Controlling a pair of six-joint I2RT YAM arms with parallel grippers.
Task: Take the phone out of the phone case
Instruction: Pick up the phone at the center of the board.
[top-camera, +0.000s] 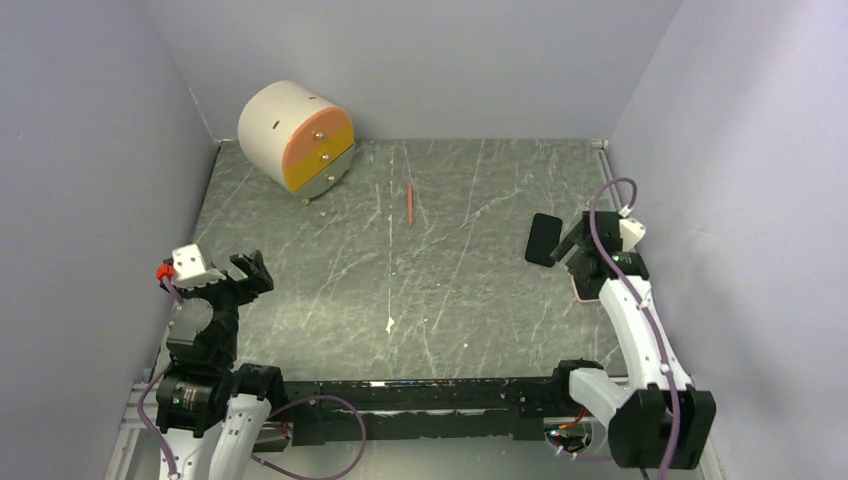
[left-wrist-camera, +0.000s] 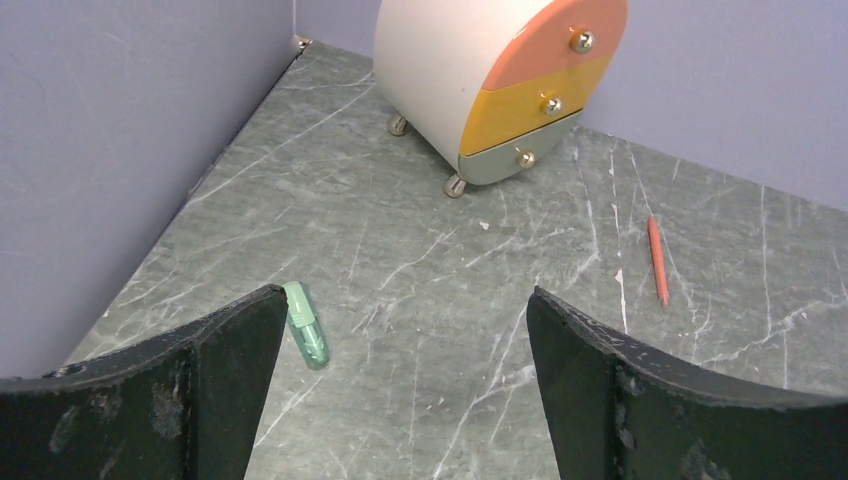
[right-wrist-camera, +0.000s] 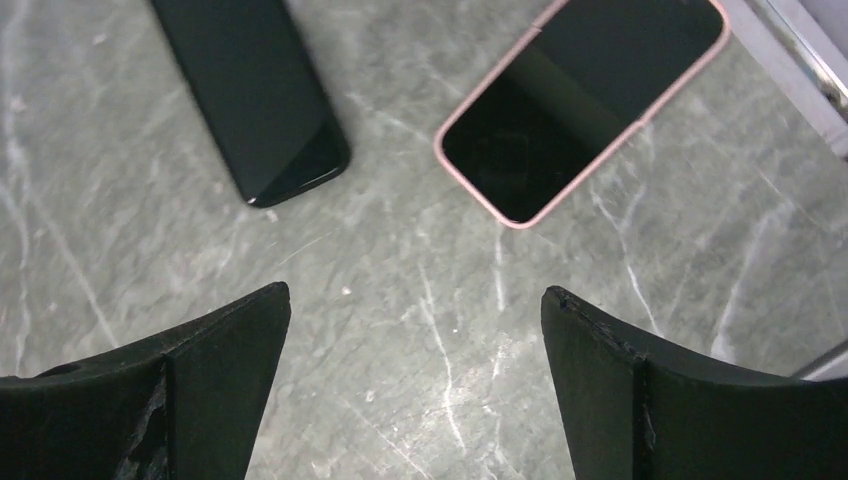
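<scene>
Left claw (left-wrist-camera: 405, 295) gapes empty over the bench's (top-camera: 450, 300) left side, well apart from the phone (right-wrist-camera: 590, 90). On the right lies a black slab (right-wrist-camera: 250, 95). Just beside it the phone seems seated in its pink phone case (right-wrist-camera: 517, 225). Right claw (right-wrist-camera: 414, 292) hovers above, wide and empty. Extraction is not yet begun.

Nothing readable shows in any view: no writing, label, brand mark or number. On the right of the worktop (right-wrist-camera: 420, 330), the pink-cased phone (right-wrist-camera: 580, 105) has a dark, blank screen, and the black slab (right-wrist-camera: 250, 95) beside it is plain. At the far left, the round drawer chest (left-wrist-camera: 480, 80) carries only knobs. The green marker (left-wrist-camera: 306, 325) and the pencil (left-wrist-camera: 656, 260) show no legible print.
</scene>
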